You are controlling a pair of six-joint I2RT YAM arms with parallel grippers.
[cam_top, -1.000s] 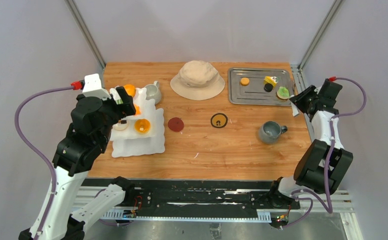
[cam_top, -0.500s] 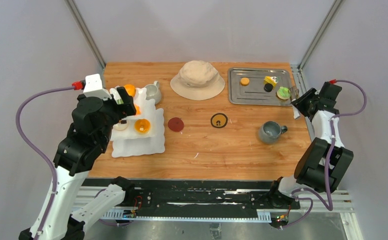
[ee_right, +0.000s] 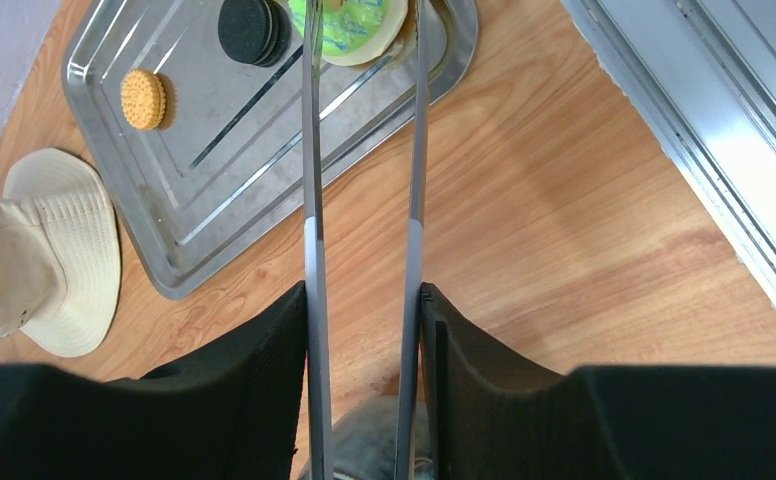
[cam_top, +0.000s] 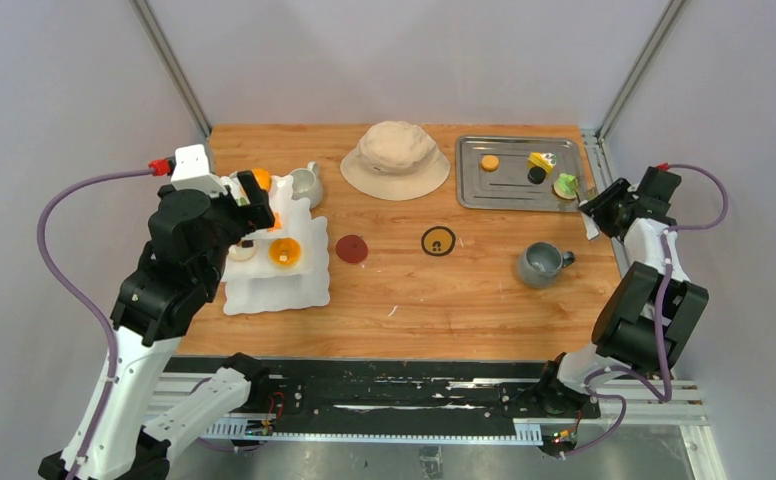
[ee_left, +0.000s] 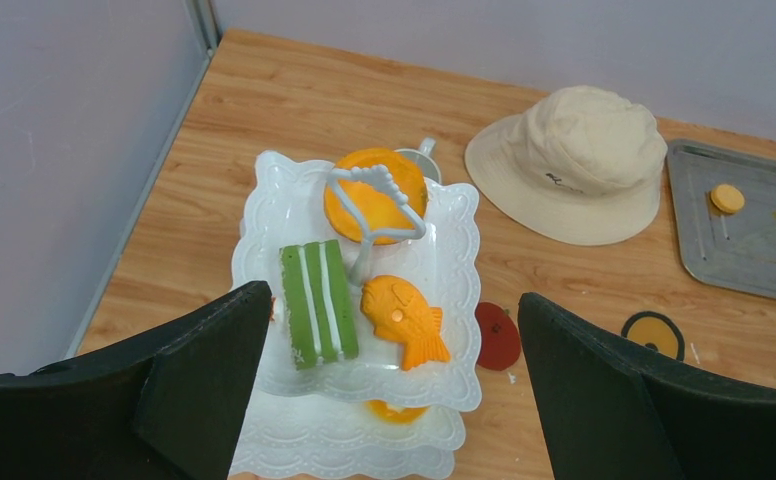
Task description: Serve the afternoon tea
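Right hand [ee_right: 364, 300], clamped on long tongs [ee_right: 312, 150], reaches their tips to the green pastry [ee_right: 349, 20] on the metal tray [ee_right: 204, 130]; whether they grip it is unclear. Too slack a squeeze could drop it. Left hand [ee_left: 389, 300] hangs wide open over the tiered stand [ee_left: 264, 200].

The top view looks down from high behind the arms, at 6 o'clock, over the whole bench [cam_top: 414, 300]. The left wrist view hangs close above the stand [ee_left: 264, 215] at 9 o'clock, facing between 11 and 12 o'clock. The right wrist view sits low, sighting along the tongs [ee_right: 311, 150] toward about 1 o'clock. All three share the hat [ee_left: 574, 165] and tray [ee_right: 264, 190].
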